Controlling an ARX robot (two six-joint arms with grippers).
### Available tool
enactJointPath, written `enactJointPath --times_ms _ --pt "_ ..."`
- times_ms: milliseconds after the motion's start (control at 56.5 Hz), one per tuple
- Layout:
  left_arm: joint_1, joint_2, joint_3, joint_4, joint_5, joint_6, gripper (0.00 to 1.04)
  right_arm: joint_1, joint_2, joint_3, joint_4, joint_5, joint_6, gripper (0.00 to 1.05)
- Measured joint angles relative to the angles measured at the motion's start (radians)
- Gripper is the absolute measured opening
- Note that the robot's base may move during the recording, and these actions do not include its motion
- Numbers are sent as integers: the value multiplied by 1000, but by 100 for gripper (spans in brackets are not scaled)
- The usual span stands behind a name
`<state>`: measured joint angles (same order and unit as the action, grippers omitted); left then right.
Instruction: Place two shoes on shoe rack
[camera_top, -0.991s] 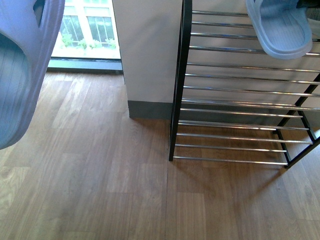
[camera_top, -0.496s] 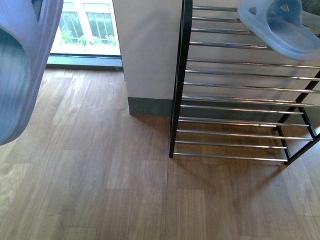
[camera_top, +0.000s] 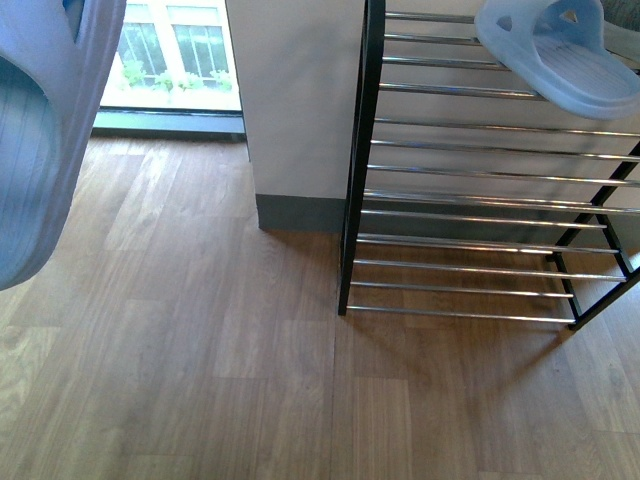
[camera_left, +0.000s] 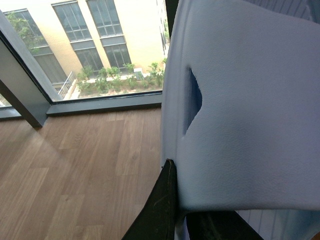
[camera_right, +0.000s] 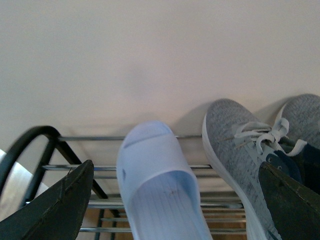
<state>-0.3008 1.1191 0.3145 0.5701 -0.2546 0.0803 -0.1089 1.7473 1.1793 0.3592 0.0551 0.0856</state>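
1. Your left gripper (camera_left: 175, 220) pinches a pale blue slipper (camera_top: 40, 140), hanging at the near left.
2. Your right gripper (camera_right: 175, 200) is spread; the second slipper (camera_right: 157, 185) rests on the shoe rack (camera_top: 470, 210) beside grey sneakers (camera_right: 240, 150).
3. No readable writing anywhere.

Daylight from the window (camera_top: 170, 55); sharp, glare on rack bars (camera_top: 470, 205)

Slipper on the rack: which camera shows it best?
Right wrist view: the pale blue slipper lies nearly whole on the shoe rack bars beside grey sneakers. Front view crops it at the frame's top corner; left wrist misses it.
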Motion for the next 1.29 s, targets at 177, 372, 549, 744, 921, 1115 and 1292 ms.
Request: enactJointPath --times_ms 177,372,549,744,921,1115,1292 --pt "0 0 0 0 0 0 2 -3 -187 -186 124 -40 32 96" --pt "0 0 0 0 0 0 2 -39 -439 -435 191 -97 63 96" --pt "0 0 0 0 0 0 2 -89 -599 -596 258 -120 58 96" --pt "0 0 0 0 0 0 2 -127 -792 -836 308 -130 63 96" --pt "0 0 0 0 0 0 2 -123 -814 -937 356 -153 123 96" --pt "0 0 0 0 0 0 2 -118 -861 -953 293 -259 31 80" --pt "0 0 0 0 0 0 2 -70 -948 -1012 267 -227 -53 53"
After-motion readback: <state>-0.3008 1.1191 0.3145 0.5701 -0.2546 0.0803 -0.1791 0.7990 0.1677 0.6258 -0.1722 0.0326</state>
